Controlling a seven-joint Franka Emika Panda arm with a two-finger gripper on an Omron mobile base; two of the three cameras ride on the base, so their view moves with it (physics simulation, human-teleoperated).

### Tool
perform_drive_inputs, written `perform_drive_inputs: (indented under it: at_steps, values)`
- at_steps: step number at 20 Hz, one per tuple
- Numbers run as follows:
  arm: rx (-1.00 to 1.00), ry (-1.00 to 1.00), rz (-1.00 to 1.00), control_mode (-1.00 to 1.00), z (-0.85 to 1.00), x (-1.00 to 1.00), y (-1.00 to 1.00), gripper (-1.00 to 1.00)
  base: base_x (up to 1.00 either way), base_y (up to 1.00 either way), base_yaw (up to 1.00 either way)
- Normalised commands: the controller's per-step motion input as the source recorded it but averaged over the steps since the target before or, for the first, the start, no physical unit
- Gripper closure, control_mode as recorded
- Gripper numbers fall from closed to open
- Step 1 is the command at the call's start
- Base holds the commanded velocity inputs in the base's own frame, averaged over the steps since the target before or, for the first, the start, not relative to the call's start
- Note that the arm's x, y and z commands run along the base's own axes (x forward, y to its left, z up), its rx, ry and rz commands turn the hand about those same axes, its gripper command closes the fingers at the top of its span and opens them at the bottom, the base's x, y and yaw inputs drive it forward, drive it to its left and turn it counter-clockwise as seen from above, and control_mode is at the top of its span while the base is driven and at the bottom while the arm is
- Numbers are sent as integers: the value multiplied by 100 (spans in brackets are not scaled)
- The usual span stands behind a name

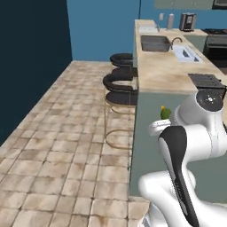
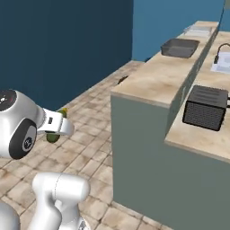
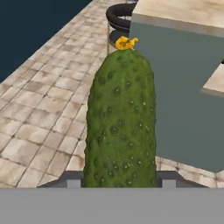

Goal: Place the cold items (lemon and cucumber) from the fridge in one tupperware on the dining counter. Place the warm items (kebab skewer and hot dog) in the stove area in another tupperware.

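A bumpy green cucumber (image 3: 120, 122) with a yellow flower end stands upright between my gripper's fingers (image 3: 162, 180), and the gripper (image 3: 120, 183) is shut on its lower part. In the left base view the cucumber's tip (image 1: 165, 113) pokes up above the white hand (image 1: 159, 127), in front of the counter's grey side. In the right base view the cucumber (image 2: 55, 136) shows partly behind the hand (image 2: 57, 125), over the tiled floor. A pale flat container (image 1: 148, 29) lies at the far end of the dining counter (image 1: 166, 71).
The counter (image 2: 152, 83) holds a dark container (image 1: 155, 43), also seen from the other side (image 2: 180, 47), and a black toaster (image 2: 206, 108) on the lower ledge. Black bar stools (image 1: 120, 84) stand along its side. Open tiled floor (image 1: 57, 133) lies to the left.
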Motion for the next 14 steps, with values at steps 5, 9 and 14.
perform_drive_inputs:
  at_steps: [5,9,14]
  values:
    - [0,0,0,100,0,0,0,100,74,100,-46]
    - [0,0,0,100,0,0,0,100,73,100,-47]
    - [0,0,0,100,0,0,0,100,73,100,-47]
